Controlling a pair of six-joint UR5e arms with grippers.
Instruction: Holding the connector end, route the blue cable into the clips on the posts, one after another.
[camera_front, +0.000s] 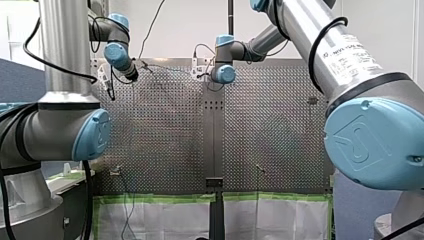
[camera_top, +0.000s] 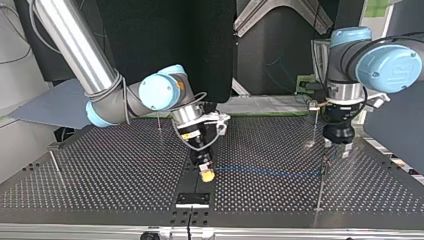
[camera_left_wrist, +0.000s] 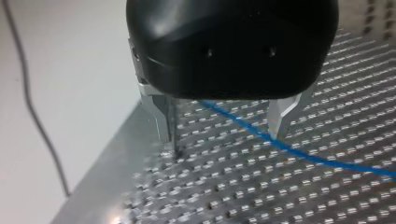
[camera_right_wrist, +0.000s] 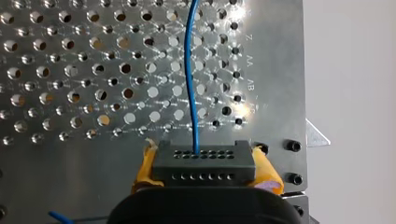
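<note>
the blue cable (camera_top: 270, 172) lies stretched low over the perforated worktop (camera_top: 100, 170), running in the top view from the middle towards the right. at its near end the black connector (camera_right_wrist: 201, 161) sits between the yellow pads of our right gripper (camera_right_wrist: 206, 170), whose fingers are clenched on its two sides, and the cable leaves it straight ahead. our left gripper (camera_left_wrist: 219, 128) hangs over the cable's far stretch with its metal fingers (camera_left_wrist: 156, 114) released and apart, grasping nothing. the cable passes beneath them, closer to one finger, and what looks like a thin post (camera_left_wrist: 174, 133) stands just beside the other. whether the cable sits in any clip we cannot tell: the clips are too small to make out.

we judge the routing to be at an early step, with the connector in hand and the first clip in question. the next move calls for our right arm to carry the connector so the cable draws taut against a post at clip height, then presses in sideways. our left fingers may need to close on the cable near the post to steady it. too hard a pull could drag the connector out of the pads.
</note>
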